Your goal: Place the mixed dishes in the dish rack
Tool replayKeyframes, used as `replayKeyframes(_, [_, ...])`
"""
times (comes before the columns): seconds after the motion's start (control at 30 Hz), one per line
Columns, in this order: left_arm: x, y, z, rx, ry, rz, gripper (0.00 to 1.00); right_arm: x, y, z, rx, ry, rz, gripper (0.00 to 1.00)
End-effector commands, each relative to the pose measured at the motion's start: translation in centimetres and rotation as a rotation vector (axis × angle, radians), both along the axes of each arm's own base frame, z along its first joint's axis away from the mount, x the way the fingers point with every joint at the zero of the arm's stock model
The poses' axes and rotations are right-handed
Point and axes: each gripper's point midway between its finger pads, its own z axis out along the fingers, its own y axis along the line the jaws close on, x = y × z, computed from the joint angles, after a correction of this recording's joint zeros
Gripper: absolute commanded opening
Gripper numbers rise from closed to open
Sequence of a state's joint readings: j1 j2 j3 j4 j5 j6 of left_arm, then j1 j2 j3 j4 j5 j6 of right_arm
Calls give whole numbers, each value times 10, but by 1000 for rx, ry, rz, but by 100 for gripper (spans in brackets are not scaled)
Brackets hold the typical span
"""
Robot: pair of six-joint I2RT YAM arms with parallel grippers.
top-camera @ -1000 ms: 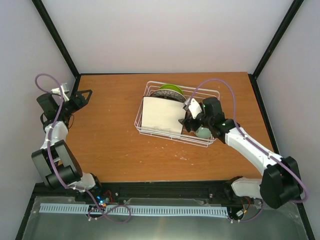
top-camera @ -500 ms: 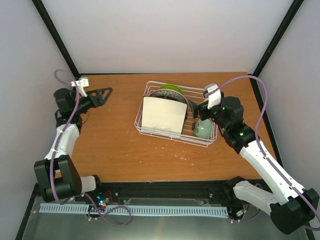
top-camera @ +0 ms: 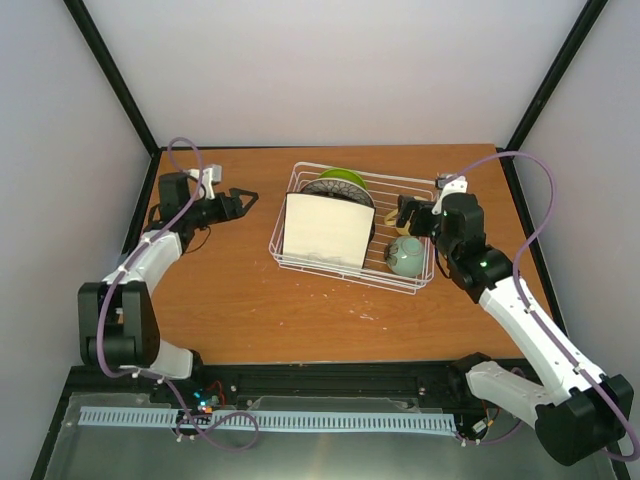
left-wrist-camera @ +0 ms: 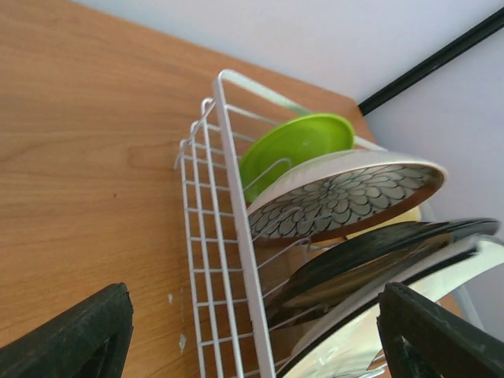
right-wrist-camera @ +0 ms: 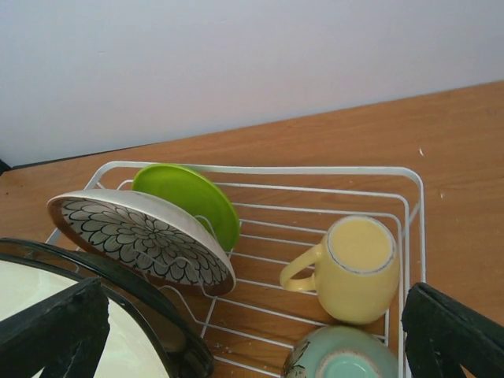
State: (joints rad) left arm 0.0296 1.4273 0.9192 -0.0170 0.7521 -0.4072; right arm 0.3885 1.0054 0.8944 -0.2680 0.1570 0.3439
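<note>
The white wire dish rack (top-camera: 300,262) stands mid-table. In it the white square plate (top-camera: 325,232) leans at the front, with the black plate (top-camera: 374,216), the petal-patterned plate (top-camera: 333,187) and the lime-green plate (top-camera: 343,177) behind it. The pale mint bowl (top-camera: 406,257) lies at the rack's right end, next to the pale yellow mug (top-camera: 392,226). My right gripper (top-camera: 408,212) is open and empty above the mug (right-wrist-camera: 358,268) and bowl (right-wrist-camera: 342,358). My left gripper (top-camera: 245,198) is open and empty, left of the rack (left-wrist-camera: 235,197), facing the green plate (left-wrist-camera: 295,146) and petal plate (left-wrist-camera: 342,197).
The brown table (top-camera: 230,290) ends at white walls with black frame posts (top-camera: 110,75) at the back corners. Small white specks (top-camera: 370,318) lie in front of the rack. The arm bases sit at the near edge.
My left arm has swung right from the table's left edge toward the rack. My right gripper has pulled back from the bowl and out of the rack, toward its right rim.
</note>
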Motion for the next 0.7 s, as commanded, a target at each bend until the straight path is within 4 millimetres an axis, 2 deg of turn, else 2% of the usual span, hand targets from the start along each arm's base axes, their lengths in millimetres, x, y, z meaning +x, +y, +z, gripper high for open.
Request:
replayKeyframes(0.0, [13, -5, -15, 54, 32, -5, 85, -6, -11, -11, 33, 44, -68, 100])
replayKeyframes(0.1, [17, -12, -32, 57, 78, -25, 85, -7, -15, -17, 28, 61, -88, 100])
replayKeyframes(0.2, [20, -17, -39, 45, 95, -38, 85, -7, -20, -22, 28, 67, -117, 100])
replayKeyframes(0.3, [21, -18, -38, 36, 91, -36, 85, -10, -27, -22, 20, 47, -151, 100])
replayKeyframes(0.53, [21, -18, -33, 33, 78, -35, 85, -7, -33, -6, 13, -46, -171, 100])
replayKeyframes(0.67, [20, -17, -36, 41, 89, -24, 86, -3, -33, -8, -1, -30, -182, 100])
